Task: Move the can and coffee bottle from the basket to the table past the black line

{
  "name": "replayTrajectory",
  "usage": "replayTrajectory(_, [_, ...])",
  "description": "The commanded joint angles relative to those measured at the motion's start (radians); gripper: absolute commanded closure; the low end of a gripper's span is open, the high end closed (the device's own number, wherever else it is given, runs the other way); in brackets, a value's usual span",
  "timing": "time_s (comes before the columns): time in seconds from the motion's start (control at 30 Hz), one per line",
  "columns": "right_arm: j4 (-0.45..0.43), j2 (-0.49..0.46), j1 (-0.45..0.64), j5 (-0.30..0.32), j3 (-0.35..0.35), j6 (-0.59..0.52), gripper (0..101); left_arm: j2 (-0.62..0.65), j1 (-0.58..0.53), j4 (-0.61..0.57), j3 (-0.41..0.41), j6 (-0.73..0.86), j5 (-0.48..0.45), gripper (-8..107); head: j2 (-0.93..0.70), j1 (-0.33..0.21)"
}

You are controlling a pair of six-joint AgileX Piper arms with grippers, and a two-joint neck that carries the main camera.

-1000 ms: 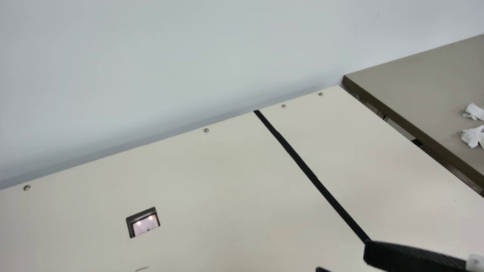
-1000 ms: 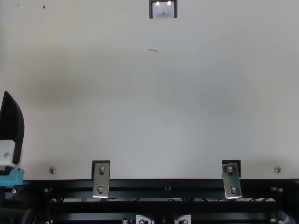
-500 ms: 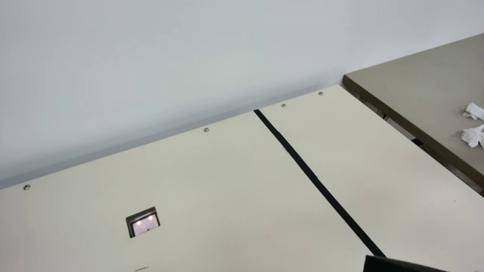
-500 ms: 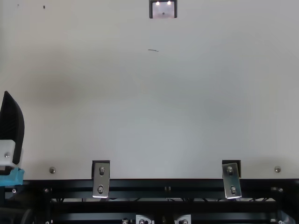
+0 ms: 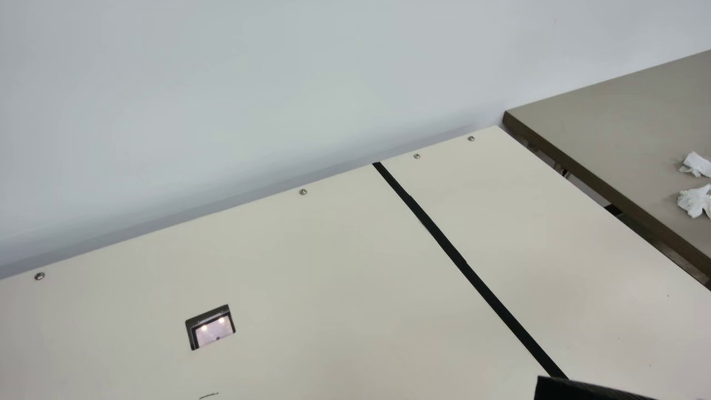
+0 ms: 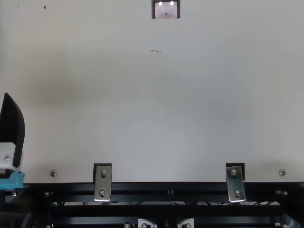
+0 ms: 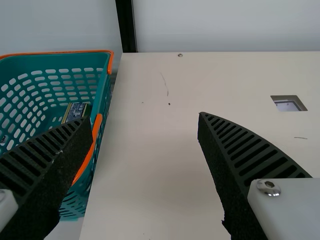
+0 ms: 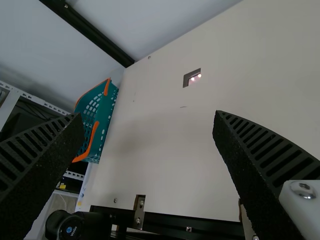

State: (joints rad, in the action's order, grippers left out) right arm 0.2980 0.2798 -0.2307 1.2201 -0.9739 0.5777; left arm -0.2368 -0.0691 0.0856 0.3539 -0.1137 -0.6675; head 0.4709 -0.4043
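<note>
Your left gripper (image 6: 12, 126) and right gripper (image 5: 583, 390) are both spread, with the orange-trimmed teal plastic basket (image 7: 104, 92) out beside the left one

You have the left gripper's two black ribbed fingers standing wide apart; the right gripper's pair is parted just as widely. Close in, between the two, your black metal frame (image 6: 166, 188) runs along the near edge of the cream table (image 5: 333, 250), with silver metal brackets (image 6: 102, 180) fixed to it. Out past one finger of your left gripper, alongside the table's side edge, stands the basket, partly hidden by that finger. Inside it you can make out a dark, printed item with yellowish edges (image 7: 75, 111), partly covered by the same finger; you cannot tell whether it is the can or the coffee bottle. Ahead of your grippers and between them, you have a rectangular dark-rimmed opening (image 5: 210, 328) in the tabletop. From near your right gripper, the straight black line (image 5: 466, 264) runs away to the table's far edge. Farther out, beyond the right gripper, you see a grey-brown table (image 5: 611, 111) bearing crumpled white tissues (image 5: 694, 201).
</note>
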Motion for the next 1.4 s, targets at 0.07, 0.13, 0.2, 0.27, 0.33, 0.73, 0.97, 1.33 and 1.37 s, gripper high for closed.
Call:
replayTrajectory(0.07, [0.0,0.0,0.0,0.0,0.0,0.0,0,0.0,0.0,0.0,0.0,0.0,0.0,9,-0.074,-0.014])
replayTrajectory(0.13, [0.0,0.0,0.0,0.0,0.0,0.0,0,0.0,0.0,0.0,0.0,0.0,0.0,9,-0.118,-0.012])
replayTrajectory(0.2, [0.0,0.0,0.0,0.0,0.0,0.0,0,0.0,0.0,0.0,0.0,0.0,0.0,9,-0.167,-0.013])
replayTrajectory(0.27, [0.0,0.0,0.0,0.0,0.0,0.0,0,0.0,0.0,0.0,0.0,0.0,0.0,9,-0.216,-0.015])
replayTrajectory(0.33, [0.0,0.0,0.0,0.0,0.0,0.0,0,0.0,0.0,0.0,0.0,0.0,0.0,9,-0.272,-0.021])
replayTrajectory(0.73, [0.0,0.0,0.0,0.0,0.0,0.0,0,0.0,0.0,0.0,0.0,0.0,0.0,9,-0.625,-0.031])
replayTrajectory(0.97, [0.0,0.0,0.0,0.0,0.0,0.0,0,0.0,0.0,0.0,0.0,0.0,0.0,9,-0.814,-0.032])
replayTrajectory(1.33, [0.0,0.0,0.0,0.0,0.0,0.0,0,0.0,0.0,0.0,0.0,0.0,0.0,9,-0.995,-0.032])
replayTrajectory(1.37, [0.0,0.0,0.0,0.0,0.0,0.0,0,0.0,0.0,0.0,0.0,0.0,0.0,9,-0.995,-0.032])
